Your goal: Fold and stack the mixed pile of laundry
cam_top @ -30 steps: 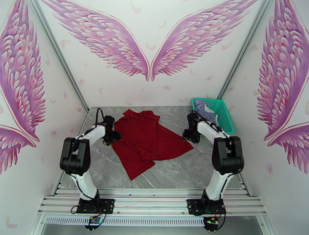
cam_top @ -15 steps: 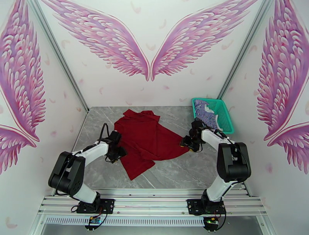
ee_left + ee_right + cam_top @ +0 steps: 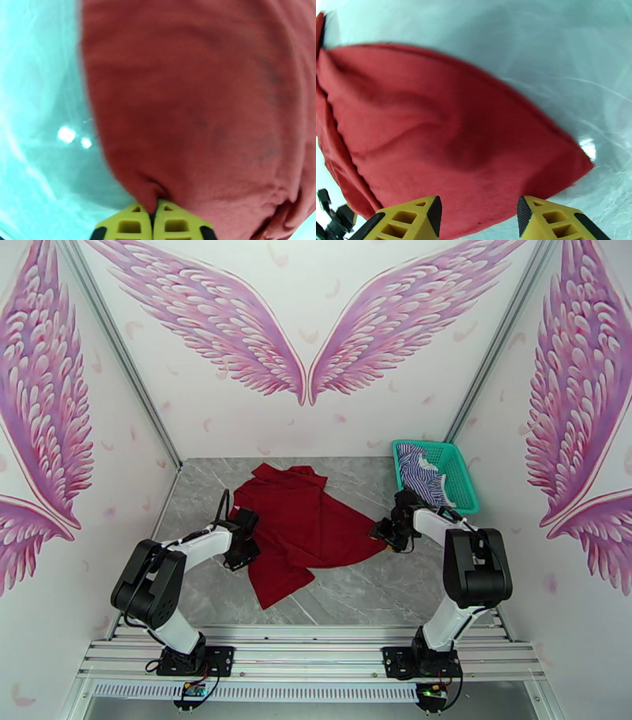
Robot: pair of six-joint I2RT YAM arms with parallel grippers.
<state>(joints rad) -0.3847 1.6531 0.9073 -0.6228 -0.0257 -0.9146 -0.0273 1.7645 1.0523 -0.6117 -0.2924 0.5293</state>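
The plain dark red cloth T-shirt (image 3: 304,528) on the grey table (image 3: 371,595) is pinched at nine o'clock by the left gripper (image 3: 152,212), and the right gripper's (image 3: 477,207) spread jaws should be closed at three o'clock before lifting.

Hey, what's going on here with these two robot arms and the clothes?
The left fingers are shut on the left edge of the dark red T-shirt, which lies spread on the grey table. The right fingers are open at its right corner, gripping nothing. The striped shirt sits in the teal basket.
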